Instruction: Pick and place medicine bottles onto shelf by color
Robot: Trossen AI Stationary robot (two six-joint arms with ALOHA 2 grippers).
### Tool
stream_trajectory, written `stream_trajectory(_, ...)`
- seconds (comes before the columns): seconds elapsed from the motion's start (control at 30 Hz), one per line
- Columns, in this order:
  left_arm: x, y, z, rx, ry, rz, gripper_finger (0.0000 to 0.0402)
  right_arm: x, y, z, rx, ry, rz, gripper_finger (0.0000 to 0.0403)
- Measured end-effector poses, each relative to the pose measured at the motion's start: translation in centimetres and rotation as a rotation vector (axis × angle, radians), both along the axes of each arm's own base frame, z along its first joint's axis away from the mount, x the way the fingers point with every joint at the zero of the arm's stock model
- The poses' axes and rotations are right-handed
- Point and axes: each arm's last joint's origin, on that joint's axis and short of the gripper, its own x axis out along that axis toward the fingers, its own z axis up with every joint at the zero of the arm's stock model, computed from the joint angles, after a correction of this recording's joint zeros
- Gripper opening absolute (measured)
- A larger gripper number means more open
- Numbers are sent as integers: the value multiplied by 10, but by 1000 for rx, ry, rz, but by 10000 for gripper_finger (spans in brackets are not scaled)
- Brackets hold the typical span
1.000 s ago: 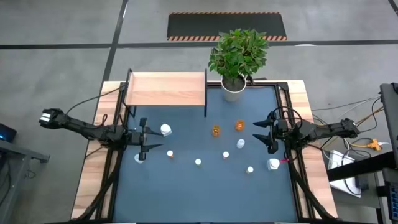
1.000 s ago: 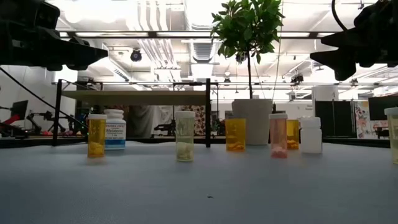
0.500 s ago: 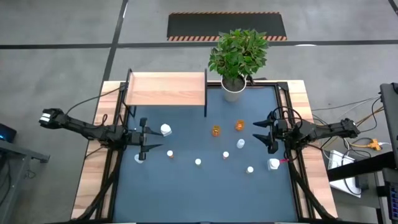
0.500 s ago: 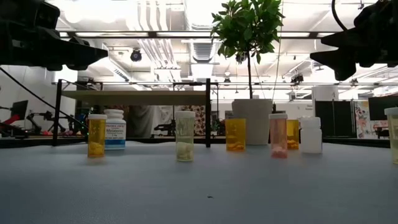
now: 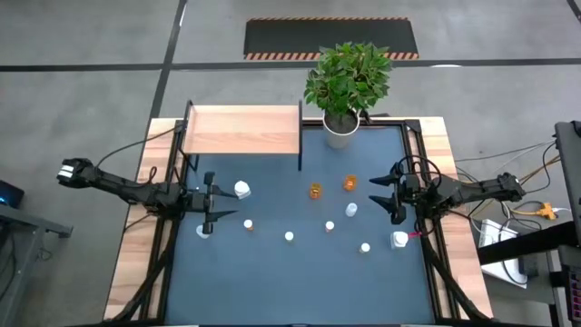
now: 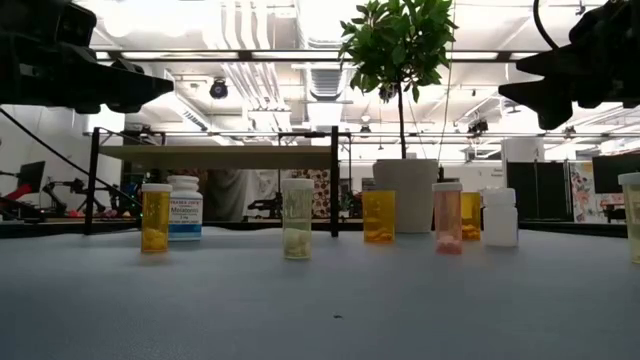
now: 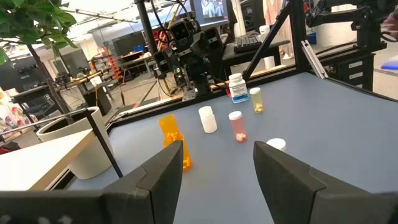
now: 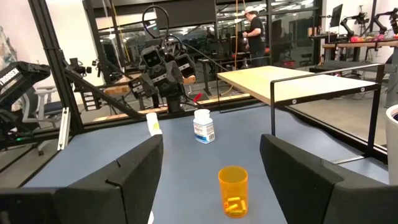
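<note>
Nothing has moved since the earlier frames: both my arms and every bottle sit where they were.

My left jaws (image 5: pixel 218 204) hover over the left part of the tabletop (image 5: pixel 272 272), spread wide and empty. A white bottle (image 5: pixel 241 190) stands just beyond them, and a pale-capped one (image 5: pixel 204 230) sits close on the near side. The shelf (image 5: pixel 241 129) stands at the back left of the tabletop, its board bare, with black legs at the corners.

Across the middle, small bottles are scattered well apart: one pale-capped bottle (image 5: pixel 248 224), another (image 5: pixel 289 236) nearer the front, an orange bottle (image 5: pixel 315 191) and a second orange bottle (image 5: pixel 349 183) toward the back, then a white-capped one (image 5: pixel 329 226), a white bottle (image 5: pixel 350 210) and another white cap (image 5: pixel 365 246). From table height they stand upright in a loose row, the shelf behind them. A potted plant (image 5: pixel 343 86) stands at the back edge, just right of the shelf.

My right jaws (image 5: pixel 383 194) hang over the right side, also wide apart and holding nothing. A white bottle (image 5: pixel 399 239) stands close by them, toward the front.
</note>
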Motion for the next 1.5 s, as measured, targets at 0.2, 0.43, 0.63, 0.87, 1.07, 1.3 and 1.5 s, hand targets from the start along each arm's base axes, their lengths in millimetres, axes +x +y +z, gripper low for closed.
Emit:
stream_trajectory(0.2, 0, 0, 2, 21, -23, 0, 180, 0, 0, 1, 6, -9, -2, 260)
stream_trajectory(0.43, -3, 0, 27, -220, -272, -26, 180, 0, 0, 5, 337, -84, 24, 260)
stream_trajectory(0.63, -7, 2, 39, -253, -407, -36, 180, 0, 0, 5, 345, -88, 24, 260)
stream_trajectory(0.87, -8, 2, 42, -245, -438, -35, 180, 0, 0, 5, 345, -88, 24, 260)
stream_trajectory(1.07, -14, 2, 54, -253, -581, -79, 180, 0, 0, 4, 345, -83, 22, 260)
stream_trajectory(1.3, -15, 3, 57, -188, -625, -29, 180, 0, -2, 4, 438, -111, -55, 260)
stream_trajectory(1.5, -18, 6, 61, -131, -671, 67, 180, 1, -3, 10, 424, -160, -65, 259)
